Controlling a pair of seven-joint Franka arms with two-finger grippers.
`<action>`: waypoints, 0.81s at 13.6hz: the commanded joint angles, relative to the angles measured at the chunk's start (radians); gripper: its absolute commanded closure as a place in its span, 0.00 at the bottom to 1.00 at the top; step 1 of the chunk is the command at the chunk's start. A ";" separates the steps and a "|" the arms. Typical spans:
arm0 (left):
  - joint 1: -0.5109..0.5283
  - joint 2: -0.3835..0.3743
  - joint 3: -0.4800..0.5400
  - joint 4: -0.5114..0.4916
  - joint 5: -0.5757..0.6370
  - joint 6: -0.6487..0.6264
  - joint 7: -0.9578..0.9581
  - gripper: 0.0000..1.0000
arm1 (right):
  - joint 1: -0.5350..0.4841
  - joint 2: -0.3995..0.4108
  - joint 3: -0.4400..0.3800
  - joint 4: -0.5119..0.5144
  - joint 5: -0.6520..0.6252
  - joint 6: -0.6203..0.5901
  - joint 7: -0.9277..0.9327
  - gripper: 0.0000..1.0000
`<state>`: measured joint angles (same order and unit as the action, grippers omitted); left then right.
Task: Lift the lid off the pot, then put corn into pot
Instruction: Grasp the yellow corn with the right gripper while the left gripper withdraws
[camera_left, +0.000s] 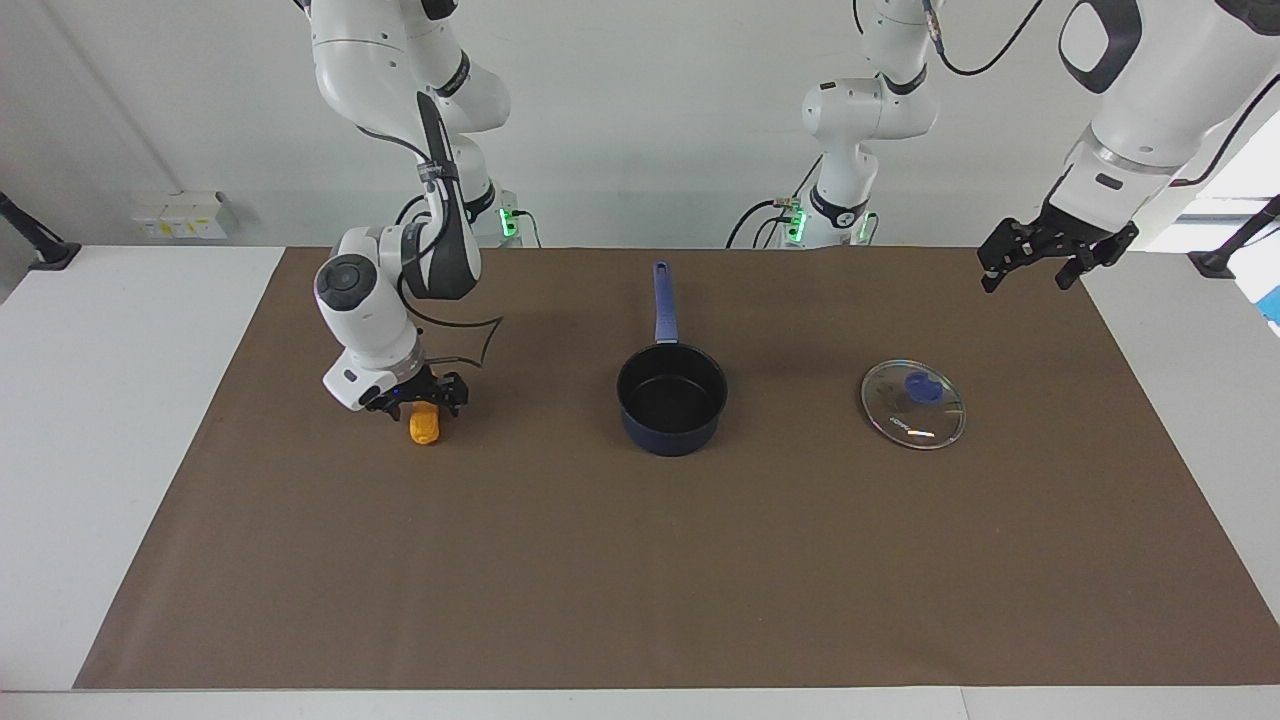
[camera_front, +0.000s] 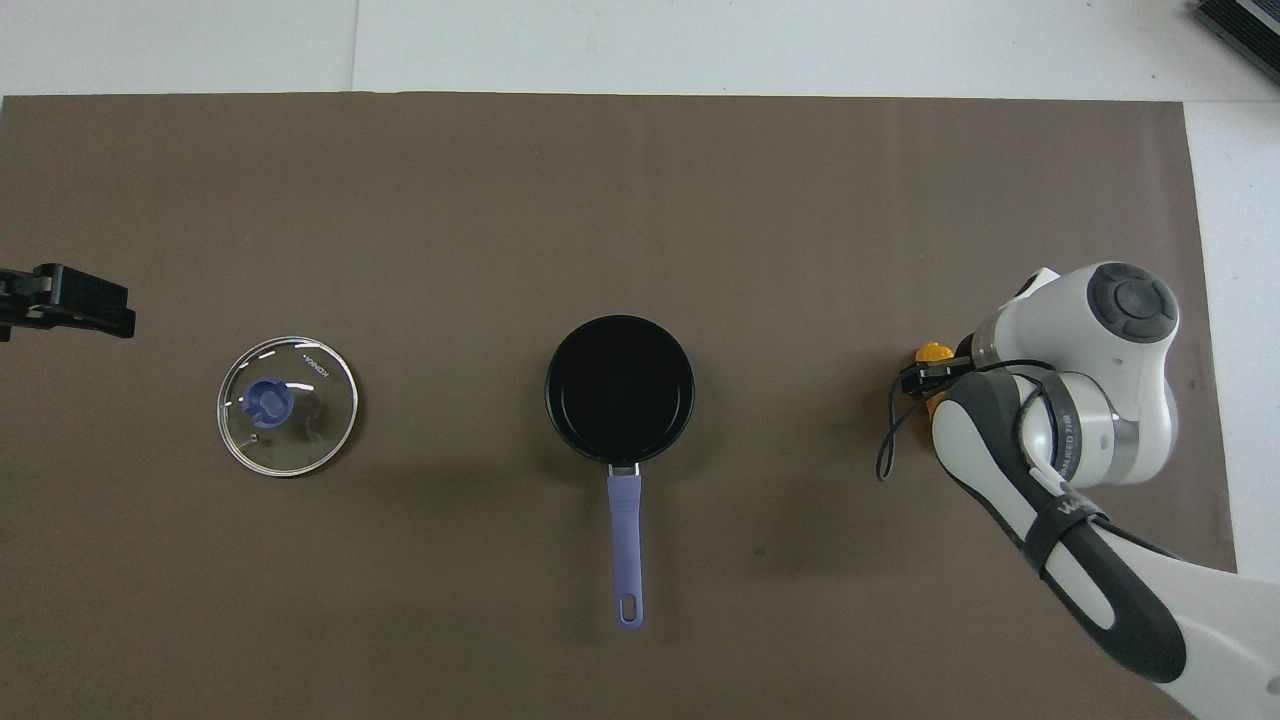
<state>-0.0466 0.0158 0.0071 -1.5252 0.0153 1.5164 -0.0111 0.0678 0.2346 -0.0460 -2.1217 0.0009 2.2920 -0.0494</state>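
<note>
Facing view, corn pickup.
- Right hand (camera_left: 420, 407) is down on the corn (camera_left: 426, 429); its fingers are closing but have not clamped yet.
- Corn lies on the table (camera_left: 140, 420), directly beneath that hand; likely light, stiff and bumpy, best gripped across its middle.
- Pot (camera_left: 671, 397) stands open, well apart from that hand.
- Left hand (camera_left: 1056, 256), fingers apart, waits high; lid (camera_left: 913, 404) lies below it.
</note>
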 joint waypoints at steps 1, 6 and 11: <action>-0.006 -0.072 0.004 -0.108 -0.011 0.040 0.007 0.00 | -0.013 -0.006 0.008 -0.017 -0.013 0.026 -0.012 1.00; -0.007 -0.069 0.004 -0.105 -0.017 0.057 0.026 0.00 | -0.008 -0.004 0.006 0.089 -0.018 -0.070 0.034 1.00; -0.007 -0.068 0.004 -0.101 -0.018 0.059 0.025 0.00 | 0.070 -0.009 0.006 0.362 -0.021 -0.297 0.238 1.00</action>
<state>-0.0474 -0.0249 0.0051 -1.5924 0.0099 1.5498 0.0008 0.0976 0.2186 -0.0437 -1.8586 -0.0009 2.0785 0.0988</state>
